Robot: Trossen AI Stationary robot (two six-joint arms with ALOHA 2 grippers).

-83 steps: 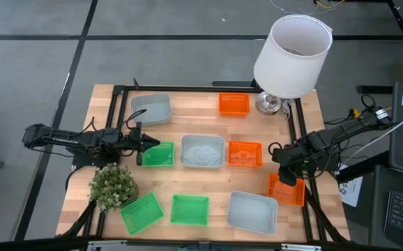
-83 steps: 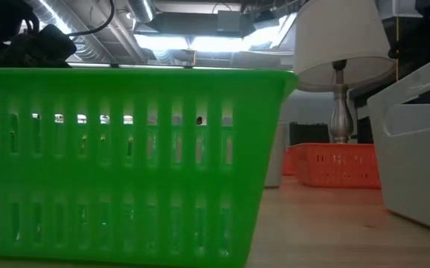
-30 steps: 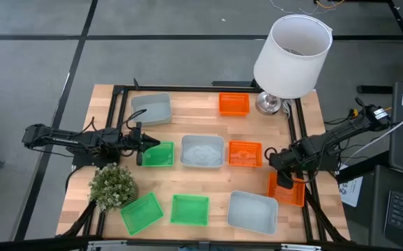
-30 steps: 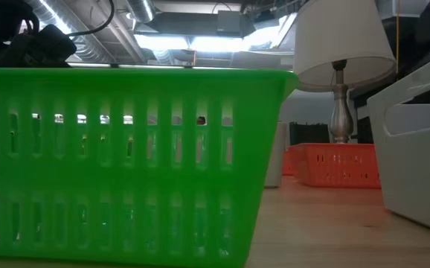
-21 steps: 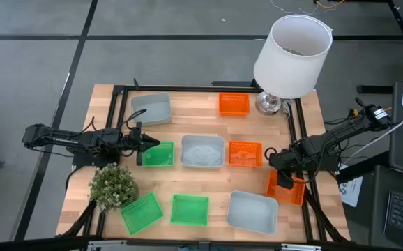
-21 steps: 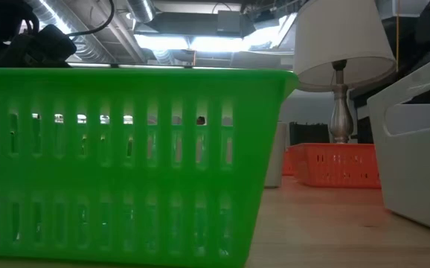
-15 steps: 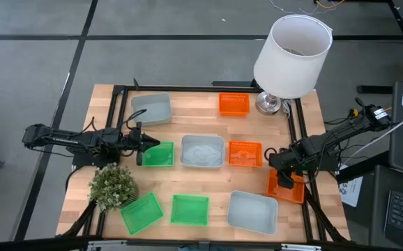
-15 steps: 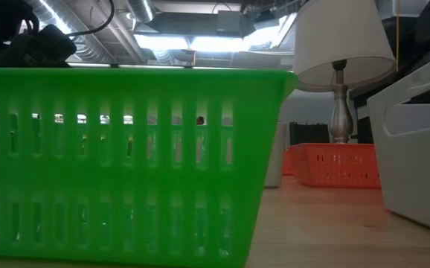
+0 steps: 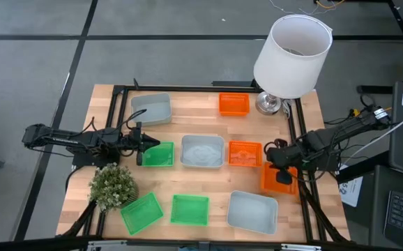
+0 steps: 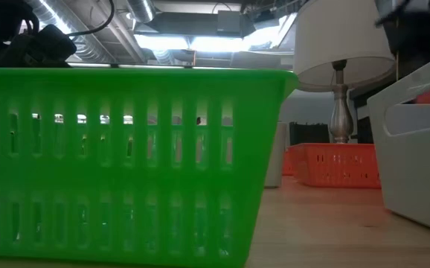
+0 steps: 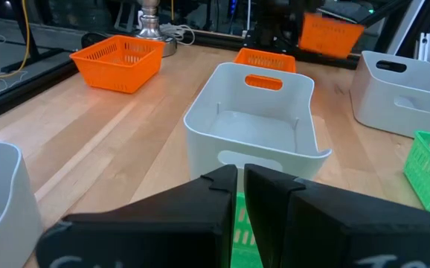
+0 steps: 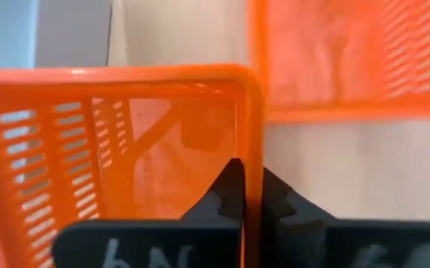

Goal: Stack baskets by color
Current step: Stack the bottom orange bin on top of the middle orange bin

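Three orange baskets show in the high view: one far, one mid-table, and one in the air with my right gripper shut on it. That basket is a blurred orange shape in the left wrist view. Green baskets and grey-blue baskets rest on their bottoms on the table. My left gripper is shut at the left end of the middle green basket. My left gripper has nothing between its two fingers. They come level from the table's left. The basket stays flat on the table. My right gripper pinches one wall of the orange basket near a corner, one finger inside and one outside. The fingers slant down from above. The basket hangs below them, clear of the table.
A big white lamp stands at the far right corner, its base beside the far orange basket. A small bushy plant sits near the left edge. A black frame borders the table.
My right gripper has risen and gone a little toward the table's left and far edges, rolling at the wrist. The orange basket near the right edge has come up with it, off the table, closer to the mid-table orange basket.
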